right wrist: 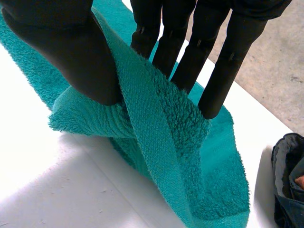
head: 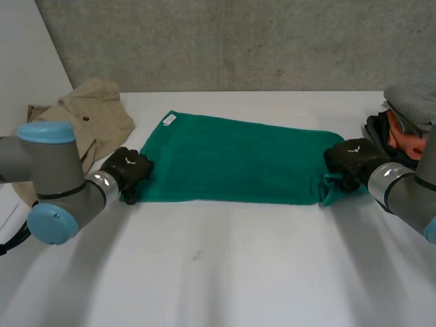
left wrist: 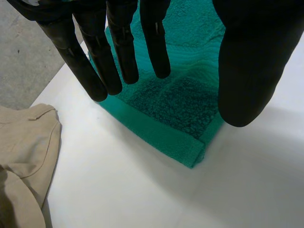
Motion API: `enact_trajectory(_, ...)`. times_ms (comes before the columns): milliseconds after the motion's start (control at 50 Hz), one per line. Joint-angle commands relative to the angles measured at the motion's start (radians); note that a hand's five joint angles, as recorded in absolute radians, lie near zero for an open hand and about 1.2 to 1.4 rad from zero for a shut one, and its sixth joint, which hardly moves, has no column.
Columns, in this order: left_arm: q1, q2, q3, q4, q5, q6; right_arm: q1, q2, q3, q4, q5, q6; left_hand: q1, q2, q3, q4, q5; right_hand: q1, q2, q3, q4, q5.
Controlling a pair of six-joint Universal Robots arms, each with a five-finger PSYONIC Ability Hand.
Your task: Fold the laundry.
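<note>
Task's thing: a green terry-cloth towel (head: 238,160) lies flat as a long rectangle across the middle of the white table (head: 218,272), its long edges running from one arm to the other.

Towel edges: the near long edge is straight. The far left corner carries a small white label (head: 169,120). The near right corner is bunched and lifted off the table.

Left hand (head: 127,170): it sits at the towel's near left corner. In the left wrist view the hand (left wrist: 95,52) has straight fingers spread over the towel (left wrist: 180,99) beside its hemmed short edge, with the thumb held well apart from them. It grips nothing, and I cannot tell whether the fingertips touch the cloth.

Right hand (head: 351,160): it is at the near right corner. In the right wrist view the thumb of the hand (right wrist: 71,47) and the straight fingers pinch a raised fold of the towel (right wrist: 156,142) between them, and the hem drapes down from that pinch to the table.

Open room: the whole near half of the table, between the towel's near edge and the robot, is bare. A narrower bare strip runs behind the towel up to the grey concrete wall (head: 238,41).

Left side: a crumpled beige fabric garment (head: 95,112) lies just beyond the left hand, near the towel's left edge but apart from it (left wrist: 23,142).

Right side: a dark heap of clothes (head: 388,133) sits at the table's right edge, just beside the right hand and near the towel's short edge (right wrist: 287,190).
</note>
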Motion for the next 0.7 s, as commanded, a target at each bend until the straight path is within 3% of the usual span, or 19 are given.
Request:
enact_trajectory(20, -0.012, -0.033, 0.037, -0.002, -0.005, 0.01, 0.004, 0.0, 0.006, -0.003, -0.003, -0.019, 0.074, 0.076, 0.077, 0.07, 0.071, 0.29, 0.225, 0.212, 0.202, 0.26)
enact_trajectory(300, -0.044, -0.114, 0.14, -0.01, -0.053, 0.046, 0.003, 0.0, 0.006, -0.003, -0.006, -0.023, 0.107, 0.108, 0.11, 0.102, 0.104, 0.29, 0.225, 0.212, 0.202, 0.26)
enact_trajectory(400, -0.044, -0.129, 0.19, -0.013, -0.068, 0.046, 0.001, 0.0, 0.008, -0.003, -0.009, -0.025, 0.3, 0.302, 0.303, 0.296, 0.297, 0.29, 0.225, 0.212, 0.202, 0.26)
enact_trajectory(540, -0.055, -0.169, 0.25, -0.052, -0.079, 0.056, 0.001, 0.0, 0.008, -0.003, -0.012, -0.026, 0.347, 0.349, 0.35, 0.343, 0.344, 0.29, 0.225, 0.212, 0.202, 0.26)
enact_trajectory(580, -0.058, -0.181, 0.275, -0.079, -0.08, 0.062, 0.001, 0.0, 0.008, -0.003, -0.014, -0.026, 0.435, 0.437, 0.438, 0.431, 0.432, 0.29, 0.225, 0.212, 0.202, 0.26)
enact_trajectory(640, -0.058, -0.186, 0.304, -0.103, -0.082, 0.064, 0.001, -0.002, 0.008, -0.003, -0.014, -0.026, 0.812, 0.814, 0.815, 0.808, 0.809, 0.29, 0.225, 0.212, 0.202, 0.26)
enact_trajectory(700, -0.06, -0.179, 0.318, -0.114, -0.09, 0.059, 0.001, -0.009, 0.008, -0.003, -0.014, -0.026, 0.814, 0.816, 0.817, 0.809, 0.811, 0.29, 0.225, 0.212, 0.202, 0.26)
